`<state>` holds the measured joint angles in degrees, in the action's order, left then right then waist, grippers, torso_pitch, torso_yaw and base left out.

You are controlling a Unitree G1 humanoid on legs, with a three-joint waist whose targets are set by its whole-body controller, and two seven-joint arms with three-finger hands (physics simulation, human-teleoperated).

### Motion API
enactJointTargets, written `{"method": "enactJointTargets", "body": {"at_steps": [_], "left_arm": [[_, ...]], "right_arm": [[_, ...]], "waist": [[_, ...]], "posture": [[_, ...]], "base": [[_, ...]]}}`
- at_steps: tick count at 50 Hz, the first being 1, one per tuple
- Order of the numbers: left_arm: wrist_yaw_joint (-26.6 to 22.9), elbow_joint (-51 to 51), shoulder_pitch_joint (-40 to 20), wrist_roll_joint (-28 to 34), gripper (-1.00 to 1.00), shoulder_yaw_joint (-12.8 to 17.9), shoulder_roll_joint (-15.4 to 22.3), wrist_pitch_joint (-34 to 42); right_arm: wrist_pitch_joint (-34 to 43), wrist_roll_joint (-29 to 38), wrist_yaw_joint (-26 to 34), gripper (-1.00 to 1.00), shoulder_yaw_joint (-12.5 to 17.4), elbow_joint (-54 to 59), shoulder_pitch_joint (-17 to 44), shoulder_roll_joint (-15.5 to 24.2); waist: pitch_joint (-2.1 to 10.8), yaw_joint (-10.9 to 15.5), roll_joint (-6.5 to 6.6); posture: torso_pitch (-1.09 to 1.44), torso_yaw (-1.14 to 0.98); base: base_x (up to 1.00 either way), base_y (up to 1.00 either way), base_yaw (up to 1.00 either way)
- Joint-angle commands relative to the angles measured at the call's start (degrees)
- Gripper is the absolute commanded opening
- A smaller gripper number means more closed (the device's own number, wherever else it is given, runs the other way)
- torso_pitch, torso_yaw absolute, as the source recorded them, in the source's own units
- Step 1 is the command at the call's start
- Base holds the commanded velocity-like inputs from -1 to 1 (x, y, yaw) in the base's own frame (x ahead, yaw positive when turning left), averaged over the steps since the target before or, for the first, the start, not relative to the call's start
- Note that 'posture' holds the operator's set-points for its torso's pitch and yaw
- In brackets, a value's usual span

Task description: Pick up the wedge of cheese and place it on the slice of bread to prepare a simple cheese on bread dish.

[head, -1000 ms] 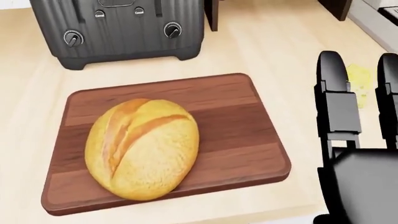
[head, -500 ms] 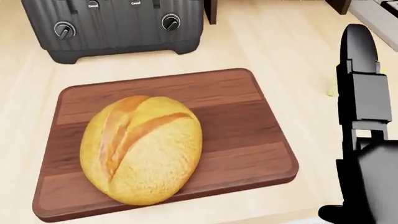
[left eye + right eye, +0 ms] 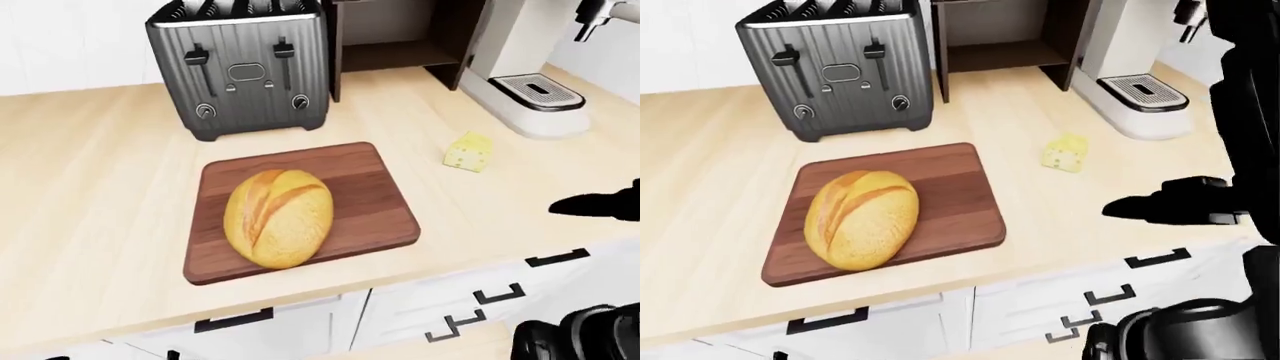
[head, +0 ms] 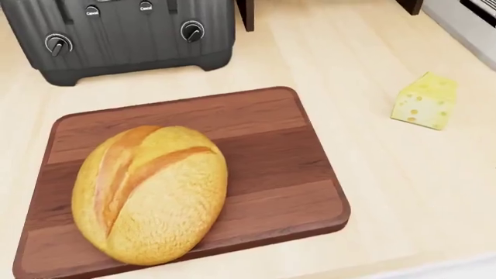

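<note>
Here the wedge of cheese (image 4: 425,100) lay bare on the pale wooden counter (image 3: 90,187), to the right of the cutting board (image 4: 256,157) and well apart from it, with nothing touching it. The bread (image 4: 149,193), a whole round loaf, rested on the left part of the board, and the toaster (image 3: 238,66) stood just above the board in the eye views. In the right-eye view the right hand (image 3: 1175,204) hung over the counter's lower right edge, below and to the right of the cheese and clearly apart from it, a dark finger pointing leftward. It gripped nothing, but it was rendered as a flat black shape, so whether its fingers stood apart or together could not be told. The left-eye view caught only its tip at the right border. More black robot parts showed at the bottom right corner of both eye views, cut off by the frame and too dark to make out. The left hand appeared in no view. The head view showed no hand at all, and cropped the toaster's top and the board's lower left corner. A white coffee machine (image 3: 530,75) stood at the upper right, partly cut off
</note>
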<state>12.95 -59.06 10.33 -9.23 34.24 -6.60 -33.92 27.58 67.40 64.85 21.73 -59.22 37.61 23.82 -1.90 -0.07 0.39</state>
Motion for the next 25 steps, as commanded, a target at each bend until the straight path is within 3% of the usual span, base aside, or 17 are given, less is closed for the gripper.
{"method": "enactJointTargets", "body": {"at_steps": [1, 4, 10, 15, 25], "left_arm": [[-0.2, -0.9, -0.2, 0.2, 1.00, 0.0, 0.2, -0.3], [-0.2, -0.9, -0.3, 0.3, 1.00, -0.1, 0.3, -0.2], [-0.1, -0.7, -0.5, 0.5, 1.00, -0.1, 0.4, -0.1], [0.0, -0.7, -0.5, 0.5, 1.00, 0.0, 0.5, -0.1], [0.0, -0.5, -0.6, 0.7, 1.00, -0.1, 0.6, 0.1]], "right_arm": [[9.6, -10.5, 4.7, 1.00, 0.3, 1.9, 1.7, 5.5], [12.3, -16.7, 3.4, 1.00, -1.3, 10.4, 2.6, 12.7], [7.2, -26.4, 0.7, 1.00, -5.5, 30.9, 12.0, 18.4], [0.4, -30.8, -0.9, 1.00, -6.6, 44.3, 15.3, 19.9], [-6.1, -32.6, -5.3, 1.00, -7.4, 55.4, 15.0, 18.3]], "waist": [[0.19, -0.1, -0.23], [-0.01, -0.3, -0.65], [0.08, -0.8, -0.60], [-0.19, -0.6, -0.43], [0.06, -0.3, -0.57]], "posture": [[0.00, 0.00], [0.00, 0.00], [0.00, 0.00], [0.00, 0.00], [0.00, 0.00]], "base": [[0.00, 0.00, 0.00], [0.00, 0.00, 0.00], [0.00, 0.00, 0.00], [0.00, 0.00, 0.00], [0.00, 0.00, 0.00]]}}
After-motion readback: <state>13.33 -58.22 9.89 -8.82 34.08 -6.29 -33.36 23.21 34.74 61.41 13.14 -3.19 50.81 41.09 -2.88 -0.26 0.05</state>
